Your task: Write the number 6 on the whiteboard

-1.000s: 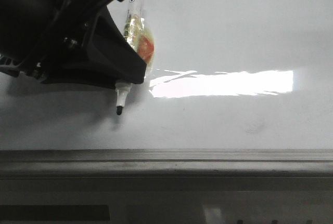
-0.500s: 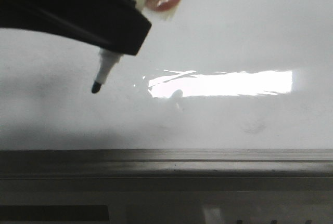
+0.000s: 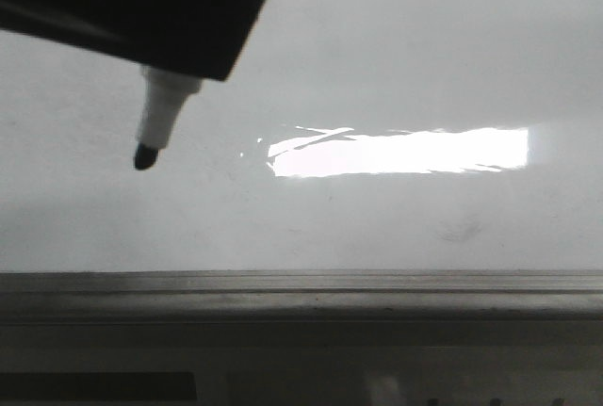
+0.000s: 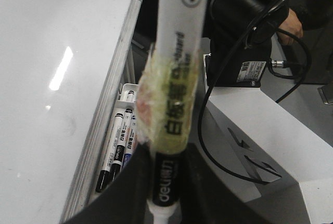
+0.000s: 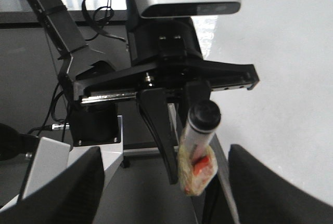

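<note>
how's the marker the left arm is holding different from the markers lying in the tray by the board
The held marker is clamped in the left pincer, tip down towards the whiteboard; the tray markers lie loose beside the board's frame. The held one is uncapped, its black tip bare; whether the tray ones have caps is unclear. The held one has yellowish tape wrapped around its barrel; the tray ones look plain. All share white barrels with black bands.

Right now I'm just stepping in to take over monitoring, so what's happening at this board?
The left gripper is shut on a white-barrelled marker wrapped in yellowish tape, its black tip pointing down in front of the large glossy white whiteboard. Whether the tip touches the surface cannot be told. No stroke of the number 6 is visible on the board. The right gripper's dark fingers stand apart, holding nothing. Spare markers lie in a tray beside the board's frame.
</note>
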{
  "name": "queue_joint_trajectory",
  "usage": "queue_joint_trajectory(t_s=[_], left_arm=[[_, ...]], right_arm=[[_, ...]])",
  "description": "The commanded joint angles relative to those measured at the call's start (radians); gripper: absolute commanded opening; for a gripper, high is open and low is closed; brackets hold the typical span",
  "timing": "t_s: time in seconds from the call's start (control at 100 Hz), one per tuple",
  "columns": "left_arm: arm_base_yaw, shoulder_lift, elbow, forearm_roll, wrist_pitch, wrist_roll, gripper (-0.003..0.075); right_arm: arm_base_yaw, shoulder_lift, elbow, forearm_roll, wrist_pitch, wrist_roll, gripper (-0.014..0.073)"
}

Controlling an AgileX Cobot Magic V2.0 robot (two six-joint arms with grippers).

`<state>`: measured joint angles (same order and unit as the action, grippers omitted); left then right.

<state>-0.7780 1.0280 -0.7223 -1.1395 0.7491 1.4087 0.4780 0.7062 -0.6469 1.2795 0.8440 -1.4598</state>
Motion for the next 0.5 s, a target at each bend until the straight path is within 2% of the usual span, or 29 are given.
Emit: queue_joint_trajectory(t_s=[0.0,0.18,0.33,0.4,0.49], left_arm=[[-0.008,-0.013,-0.032,-0.072,0.004,0.007,-0.0020],[-0.008,-0.013,-0.032,-0.077,0.012,0.007,-0.0020],[-0.008,-0.013,-0.032,-0.079,0.034,0.007,-0.0020],[-0.008,-0.013,-0.032,-0.079,0.034,0.007,-0.0020],[-0.008,-0.013,-0.032,-0.079,0.034,0.007,-0.0020]], right_arm=[[0.036,0.063,-0.050,0.077,-0.009,-0.050,0.0458],[0.109,0.163,-0.086,0.114,-0.047,-0.090,0.0458],[0.129,0.208,-0.099,0.160,-0.091,-0.092,0.0448],[0.129,0.224,-0.099,0.170,-0.094,-0.092,0.0363],[0.129,0.237,-0.099,0.170,-0.089,-0.092,0.0159]])
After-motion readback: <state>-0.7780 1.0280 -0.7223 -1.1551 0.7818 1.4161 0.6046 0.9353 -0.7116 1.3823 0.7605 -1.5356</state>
